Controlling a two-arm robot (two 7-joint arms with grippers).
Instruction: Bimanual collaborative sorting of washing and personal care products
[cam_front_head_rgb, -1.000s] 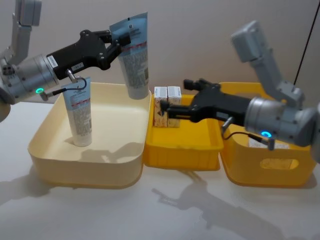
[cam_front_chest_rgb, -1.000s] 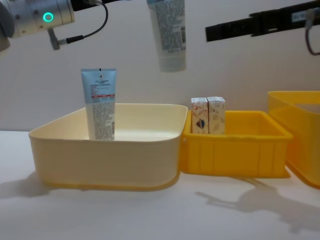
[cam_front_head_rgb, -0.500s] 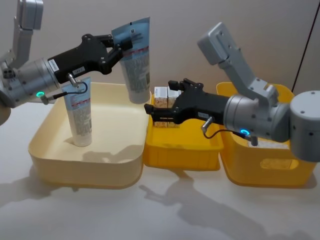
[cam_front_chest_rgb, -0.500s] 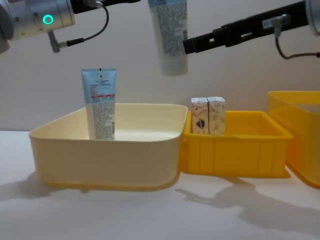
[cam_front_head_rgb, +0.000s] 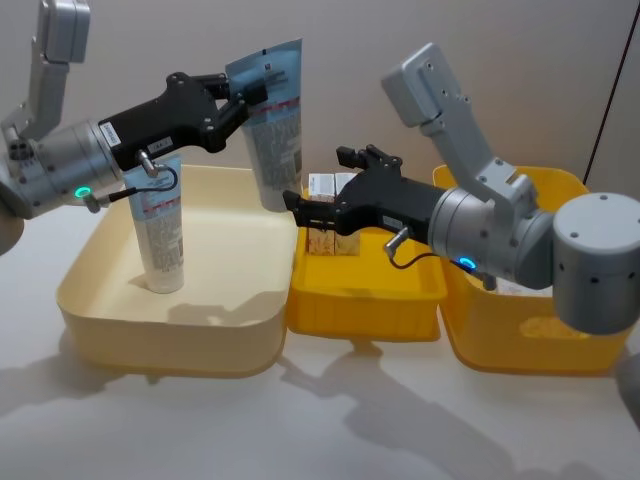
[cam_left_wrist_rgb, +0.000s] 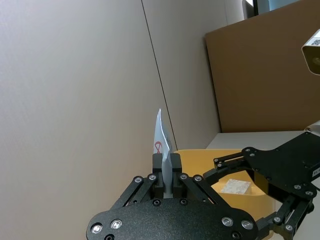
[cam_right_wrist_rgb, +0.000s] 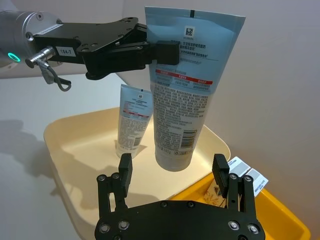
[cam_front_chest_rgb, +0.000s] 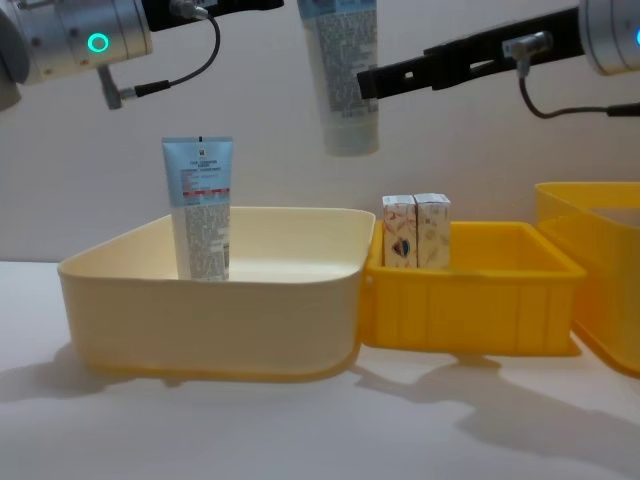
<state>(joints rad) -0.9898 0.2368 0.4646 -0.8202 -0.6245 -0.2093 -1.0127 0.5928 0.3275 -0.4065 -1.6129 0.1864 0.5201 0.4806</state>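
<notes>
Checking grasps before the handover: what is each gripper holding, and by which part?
The left gripper pinches the raised tube near its crimped end; the right gripper holds nothing.

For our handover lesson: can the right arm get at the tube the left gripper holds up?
Probably yes: the open right gripper faces the free lower end of the tube, nothing stands between, and the left gripper pinches only its top.

A wide cream bin (cam_front_head_rgb: 170, 335) sits on the pale table (cam_front_head_rgb: 300, 430), toward 9 o'clock in the head view. Right against its 3 o'clock side is a shallow yellow tray (cam_front_head_rgb: 365, 312). Just beside that, again at 3 o'clock, stands a deeper yellow bin (cam_front_head_rgb: 520, 350) (with a handle slot in its front wall). A plain beige wall (cam_front_head_rgb: 360, 60) rises behind. The left wrist view shows a brown cardboard panel (cam_left_wrist_rgb: 265, 75).
</notes>
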